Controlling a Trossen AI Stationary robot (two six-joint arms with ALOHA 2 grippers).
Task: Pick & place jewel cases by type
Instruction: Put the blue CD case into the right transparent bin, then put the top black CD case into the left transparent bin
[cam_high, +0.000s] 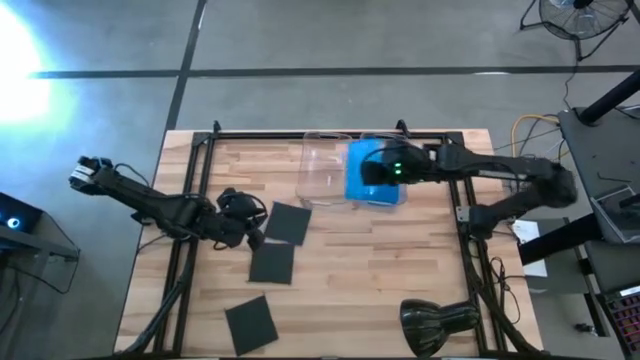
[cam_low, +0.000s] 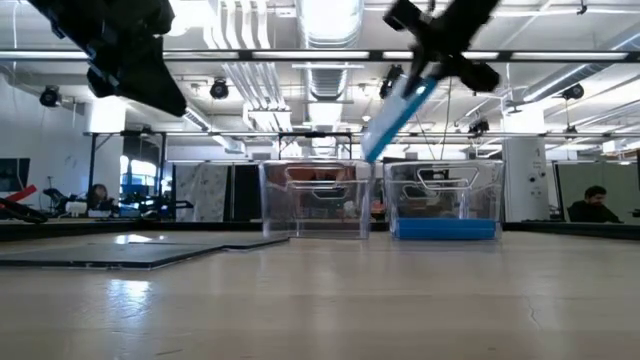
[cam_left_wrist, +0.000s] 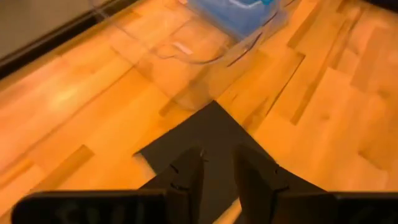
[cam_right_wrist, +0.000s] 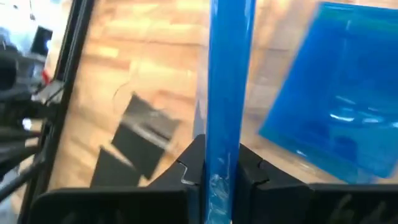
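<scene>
Three black jewel cases lie flat on the wood table: one beside my left gripper, one nearer, one by the near edge. My left gripper hovers open, its fingers narrowly apart, above a black case; the low view shows it high off the table. My right gripper is shut on a blue jewel case above the right clear bin. That bin has blue cases on its floor. My right gripper pinches the blue case between its two fingers at one edge. The case is lifted clear, tilted steeply, and hangs slanting down below the fingers above the bins.
An empty clear bin stands left of the one with blue cases, both at the far side of the table. Black frame rails run along the table's left and right sides. A dark rounded object sits at the near right edge.
</scene>
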